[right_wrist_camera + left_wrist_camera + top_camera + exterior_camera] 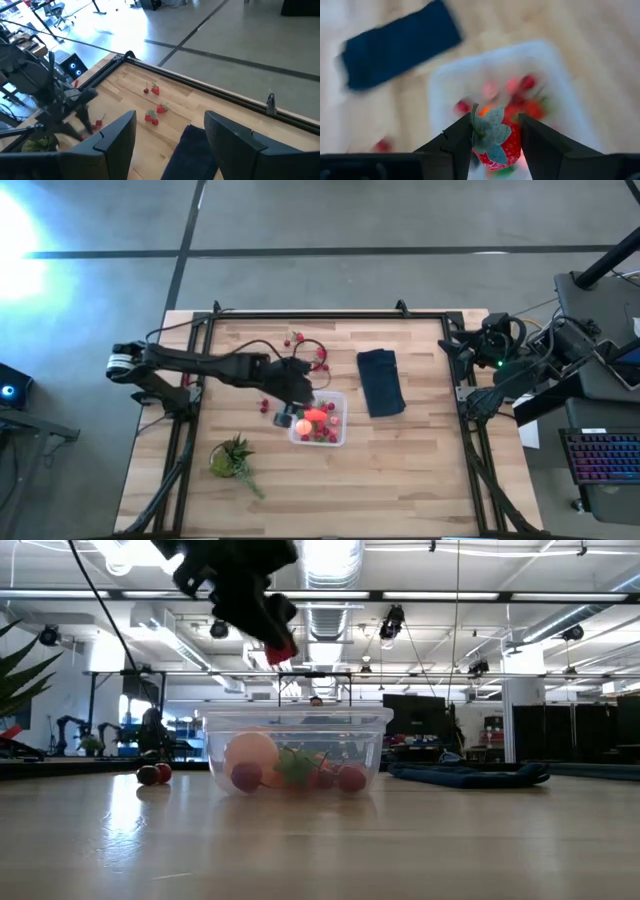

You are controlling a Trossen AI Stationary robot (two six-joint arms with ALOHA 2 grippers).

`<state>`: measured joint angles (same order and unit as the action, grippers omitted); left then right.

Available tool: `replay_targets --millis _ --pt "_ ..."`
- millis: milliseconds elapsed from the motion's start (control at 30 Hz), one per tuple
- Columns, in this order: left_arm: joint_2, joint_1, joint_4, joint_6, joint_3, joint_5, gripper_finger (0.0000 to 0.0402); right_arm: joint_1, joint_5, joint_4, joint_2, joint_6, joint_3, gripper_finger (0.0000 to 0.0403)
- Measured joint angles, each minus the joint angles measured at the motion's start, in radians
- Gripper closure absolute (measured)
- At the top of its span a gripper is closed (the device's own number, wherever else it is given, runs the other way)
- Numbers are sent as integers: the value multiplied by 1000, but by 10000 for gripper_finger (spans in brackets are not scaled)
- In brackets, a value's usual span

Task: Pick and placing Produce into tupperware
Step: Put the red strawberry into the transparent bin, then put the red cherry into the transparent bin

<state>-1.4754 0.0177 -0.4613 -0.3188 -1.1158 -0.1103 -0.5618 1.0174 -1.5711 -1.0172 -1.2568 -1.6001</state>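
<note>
Strawberry [496,142] is what I am gripping right now, its green leafy cap facing my left wrist camera and its red body pinched between the two dark fingers of my left gripper [495,142]. I am holding that gripper above the tupperware [340,435], over the box's left edge as seen from above, and in the low view it is hanging clear of the rim with the red berry showing at its tip. Inside the clear box a round peach-orange ball [251,753] is sitting with several red pieces [350,778] and some green leaf. More red berries [320,356] are lying loose on the wooden table [420,470] beyond the box, and two [153,774] are sitting just left of it in the low view. I am keeping my right gripper [170,132] at the table's right edge, its fingers spread apart and empty, looking over the dark navy cloth [381,381]. A green leafy bunch [232,458] is lying near the front left
</note>
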Motion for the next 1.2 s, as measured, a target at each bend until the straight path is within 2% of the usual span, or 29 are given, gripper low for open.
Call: replay_targets --millis 167,333,433,533,667,767,867,933,1100,1133,1200 --pt "-114 -1 -29 56 -28 -108 265 0 -6 0 0 10 0 177" --pt "-221 -20 -15 164 -104 -117 261 0 -32 0 0 37 0 177" --pt "-258 -32 -24 178 -146 -117 239 0 -52 0 0 55 0 177" --pt "-265 -34 -58 184 -166 -117 200 0 -76 0 1 69 0 177" --pt "-237 -34 -119 238 -167 -72 149 0 -81 0 2 87 0 177" --pt "-178 -27 -325 317 -167 7 133 0 -82 0 5 109 0 177" --pt "-122 12 -547 445 -146 26 130 0 -78 0 10 125 0 177" --pt "-88 31 -641 466 -101 39 131 0 -73 0 15 133 0 177" --pt "5 18 -625 253 16 122 148 0 -40 0 23 154 0 177" --pt "12 22 -616 276 37 121 154 0 -35 0 24 154 0 177" --pt "12 57 -618 441 71 99 164 0 -25 0 25 150 0 177"
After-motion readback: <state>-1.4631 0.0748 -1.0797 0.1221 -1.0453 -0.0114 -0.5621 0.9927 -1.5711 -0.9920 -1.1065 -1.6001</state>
